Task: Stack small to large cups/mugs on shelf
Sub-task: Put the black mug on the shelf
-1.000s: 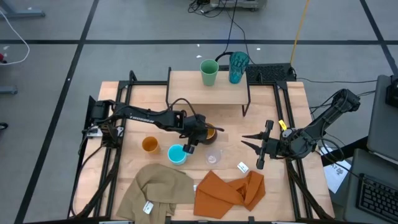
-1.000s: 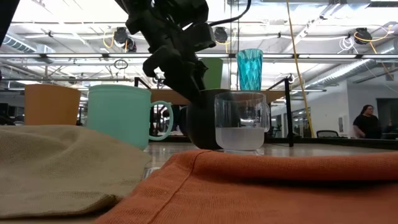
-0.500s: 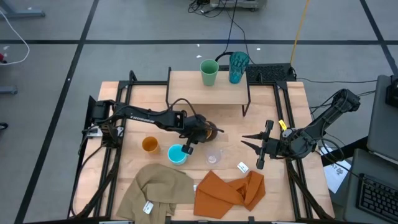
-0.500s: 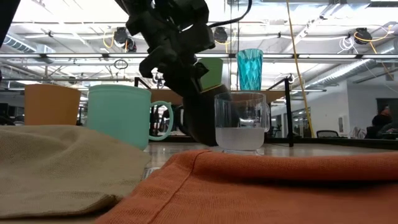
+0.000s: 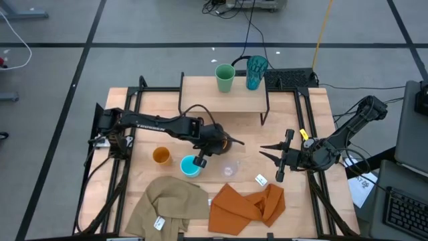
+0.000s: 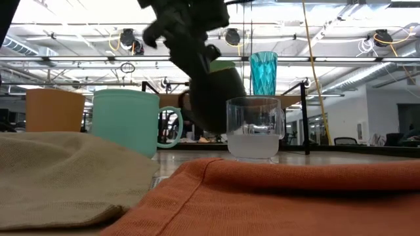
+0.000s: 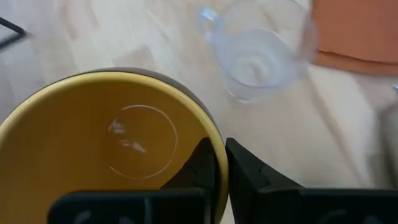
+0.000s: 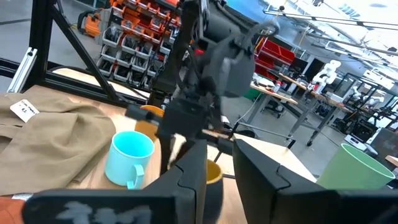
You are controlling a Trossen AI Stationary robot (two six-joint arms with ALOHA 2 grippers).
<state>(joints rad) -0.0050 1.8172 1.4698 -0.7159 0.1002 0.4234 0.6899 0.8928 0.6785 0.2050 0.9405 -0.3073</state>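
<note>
The left end effector [image 7: 221,163] is clenched on the rim of the one black mug with a yellow-orange inside [image 7: 118,140], held tilted above the wooden surface [image 5: 144,137]. Below sit one clear glass cup [image 5: 229,169], one light blue mug [image 5: 190,165] and one small orange cup [image 5: 160,156], all upright. On the light-wood shelf [image 5: 204,97] stand one green cup [image 5: 225,77] and one tall teal tumbler [image 5: 256,71]. The right end effector [image 5: 271,155] waits nearly closed, empty.
</note>
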